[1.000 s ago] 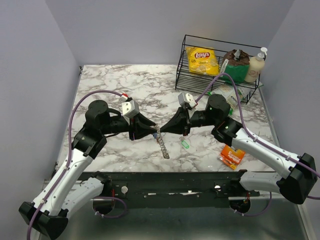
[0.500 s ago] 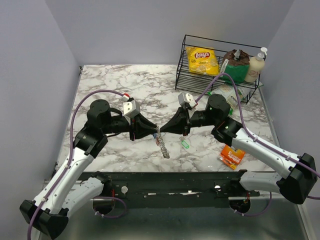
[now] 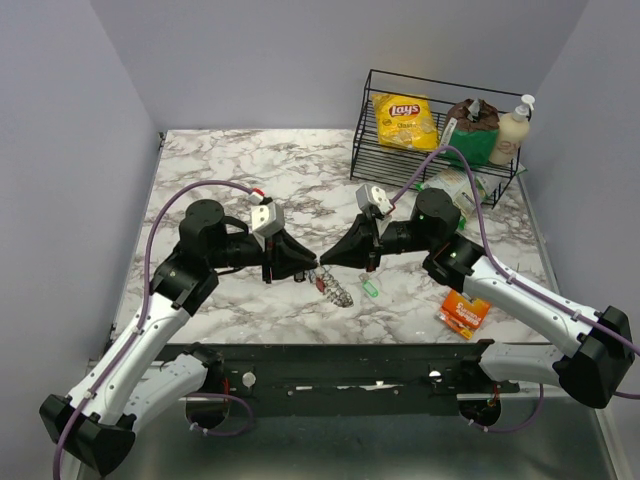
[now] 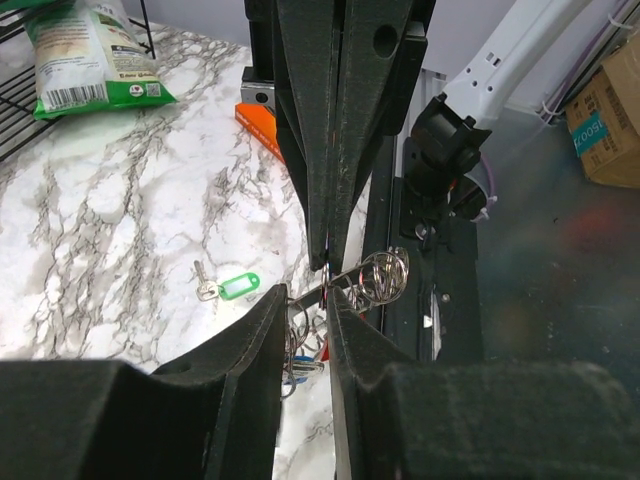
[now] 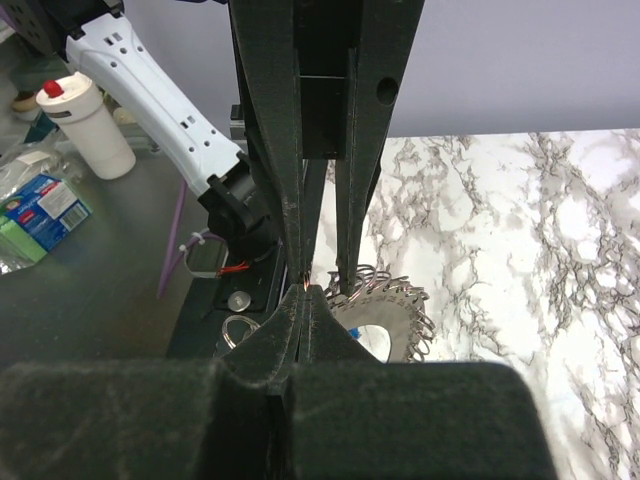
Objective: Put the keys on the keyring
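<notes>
The keyring [image 3: 336,289], a flat grey toothed ring hung with small wire loops, is held high over the table between both grippers; it also shows in the right wrist view [image 5: 395,318]. My left gripper [image 3: 311,270] is closing on its rim, jaws a narrow gap apart [image 4: 308,318]. My right gripper [image 3: 322,262] is shut [image 5: 308,292], with a red glint of the red key [image 4: 323,348] at its tips. The blue key [image 4: 300,366] hangs by the ring. The pale green key [image 3: 370,288] lies on the marble, also in the left wrist view [image 4: 232,287].
An orange snack packet [image 3: 464,312] lies on the table at the right. A black wire basket [image 3: 372,158] at the back right holds a Lays bag [image 3: 404,120], other packets and a bottle [image 3: 512,130]. The black front rail [image 3: 330,368] runs below the grippers.
The keyring has swung from hanging edge-on to a flatter tilt and shifted right. My left gripper has moved a little right and down. The right arm has barely moved.
</notes>
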You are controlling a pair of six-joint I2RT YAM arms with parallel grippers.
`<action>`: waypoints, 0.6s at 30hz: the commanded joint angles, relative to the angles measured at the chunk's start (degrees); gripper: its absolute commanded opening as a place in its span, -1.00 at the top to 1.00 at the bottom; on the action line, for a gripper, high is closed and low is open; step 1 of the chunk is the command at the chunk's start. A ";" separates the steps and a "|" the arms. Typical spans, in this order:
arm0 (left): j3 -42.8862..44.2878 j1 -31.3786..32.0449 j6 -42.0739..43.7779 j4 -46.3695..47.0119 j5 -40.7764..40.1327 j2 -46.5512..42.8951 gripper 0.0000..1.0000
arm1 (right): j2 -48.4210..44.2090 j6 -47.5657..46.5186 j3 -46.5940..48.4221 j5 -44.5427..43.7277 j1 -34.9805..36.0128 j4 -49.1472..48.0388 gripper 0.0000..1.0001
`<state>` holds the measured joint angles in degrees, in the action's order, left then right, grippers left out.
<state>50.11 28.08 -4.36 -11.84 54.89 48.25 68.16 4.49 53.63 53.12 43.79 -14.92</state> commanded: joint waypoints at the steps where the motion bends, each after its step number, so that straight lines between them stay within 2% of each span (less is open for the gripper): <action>1: -0.71 1.10 -1.00 2.17 -0.58 0.35 0.40 | -0.05 0.61 2.01 -0.56 -0.02 -2.92 0.99; 5: -0.54 1.46 -0.91 2.08 -0.75 0.88 0.62 | -0.05 0.52 1.83 -0.48 -0.02 -2.92 0.99; 6: -0.45 1.54 -1.00 2.08 -0.84 0.97 0.82 | -0.13 0.52 1.75 -0.56 -0.02 -2.92 0.99; 8: -0.27 1.63 -1.09 1.82 -1.71 0.97 1.00 | -0.22 0.52 1.74 -0.74 -0.02 -3.01 0.99; 18: 1.48 1.72 2.16 -3.71 -6.55 -0.08 1.00 | -1.45 0.78 0.60 -2.58 -0.02 -3.71 0.99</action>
<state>50.17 29.52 -4.69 -11.33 53.15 48.86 68.23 4.51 53.63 51.96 43.64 -14.85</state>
